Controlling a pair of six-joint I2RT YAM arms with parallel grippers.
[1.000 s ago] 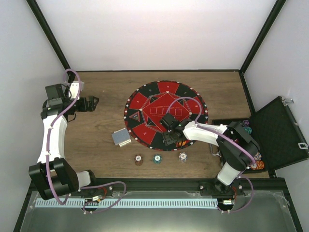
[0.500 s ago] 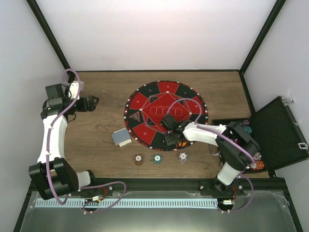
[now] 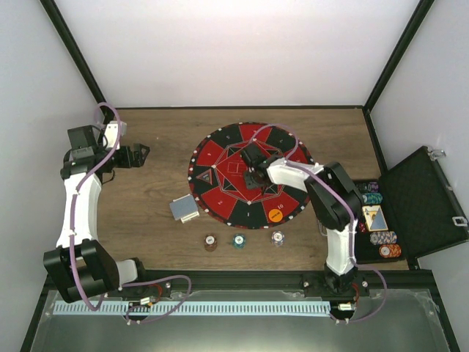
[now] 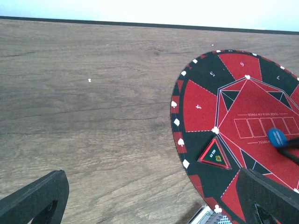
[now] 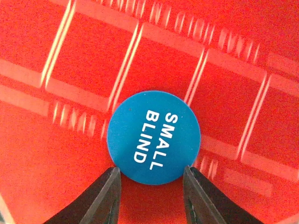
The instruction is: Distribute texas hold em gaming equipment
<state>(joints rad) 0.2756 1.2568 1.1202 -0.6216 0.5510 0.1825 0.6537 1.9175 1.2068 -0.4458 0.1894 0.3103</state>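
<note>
Over the mat [image 3: 217, 196], right fingers [image 5: 100, 196] pinch blue SMALL BLIND disc [image 5: 153, 136]; left fingers [image 4: 37, 198] open.

The white-and-black left arm [image 3: 77, 205] is bent up along the left edge of the brown wooden table [image 3: 154, 242], with its forearm turned inward. The left gripper [image 3: 143, 154] is tilted downward and pointed toward the table's middle, its black fingers [image 4: 35, 198] spread wide with nothing between them. The white-and-black right arm [image 3: 330, 220] is raised from the near right edge and folded leftward over the table's middle. The right gripper [image 5: 149, 170] is pointed down, its two black fingertips [image 5: 110, 186] pressed against opposite sides of a round blue disc lettered SMALL BLIND [image 5: 154, 135].
</note>
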